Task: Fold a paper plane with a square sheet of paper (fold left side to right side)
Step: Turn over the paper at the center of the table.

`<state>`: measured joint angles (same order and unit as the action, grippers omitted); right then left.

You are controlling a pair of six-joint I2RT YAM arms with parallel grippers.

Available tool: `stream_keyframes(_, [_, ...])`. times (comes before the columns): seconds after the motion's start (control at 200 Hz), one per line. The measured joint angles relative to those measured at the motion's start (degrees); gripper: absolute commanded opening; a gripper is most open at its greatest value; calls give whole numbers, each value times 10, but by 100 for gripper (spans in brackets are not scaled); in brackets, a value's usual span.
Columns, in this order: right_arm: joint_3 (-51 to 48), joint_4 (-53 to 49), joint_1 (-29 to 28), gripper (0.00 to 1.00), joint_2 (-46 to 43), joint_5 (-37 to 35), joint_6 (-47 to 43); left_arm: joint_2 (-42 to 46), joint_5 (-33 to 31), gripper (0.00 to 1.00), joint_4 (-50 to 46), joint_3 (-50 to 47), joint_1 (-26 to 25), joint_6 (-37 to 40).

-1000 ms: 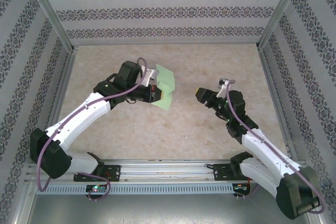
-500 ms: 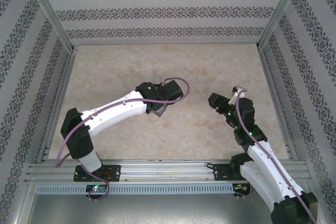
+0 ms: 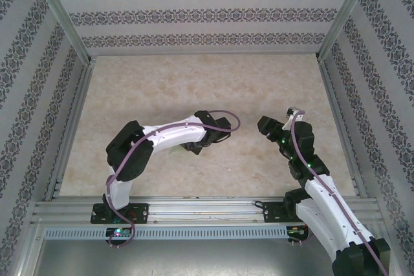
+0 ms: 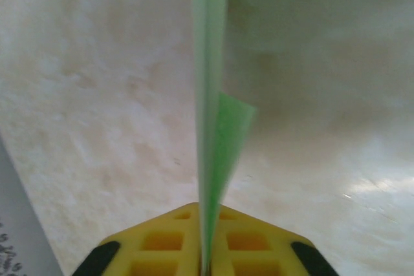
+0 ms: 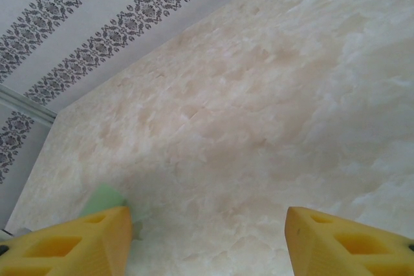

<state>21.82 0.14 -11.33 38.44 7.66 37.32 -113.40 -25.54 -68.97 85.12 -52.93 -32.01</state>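
Observation:
In the left wrist view, the light green paper plane (image 4: 208,95) stands edge-on, a narrow folded strip with one flap sticking out to the right. My left gripper (image 4: 206,208) is shut on its near end, the yellow jaws pressed against both sides. From above, the left gripper (image 3: 197,145) hangs low over mid-table, and the wrist hides the paper. My right gripper (image 3: 264,124) is open and holds nothing, a hand's width to the right. A corner of the green paper (image 5: 103,200) peeks past the right gripper's (image 5: 207,237) left finger.
The beige marbled table (image 3: 194,88) is ringed by patterned walls (image 3: 207,11) and a metal frame (image 3: 71,121). The rail holding the arm bases (image 3: 200,214) runs along the near edge.
The left arm has folded back and swung its wrist right and toward the near edge, turning the paper out of the top view. The right arm moved right and dipped slightly, then held still.

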Motion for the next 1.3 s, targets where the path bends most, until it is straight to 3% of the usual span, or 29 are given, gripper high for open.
stream_keyframes(0.265, [-3, 0, 4, 65, 2, 23, 2, -51, 166, 34, 40, 27, 0, 0])
stream_keyframes(0.635, [-3, -5, 12, 65, 17, 56, 2, -50, 317, 59, 113, 47, 8, 4])
stream_keyframes(0.804, [-2, -15, 19, 63, 49, 82, 4, -28, 390, 61, 178, 24, 31, 4])
stream_keyframes(1.084, [23, -21, 9, 43, 123, 139, 45, 132, 478, 58, 319, -108, 132, 2])
stream_keyframes(1.299, [42, 9, -100, 28, 212, 129, 96, 253, 542, 51, 469, -255, 239, -33])
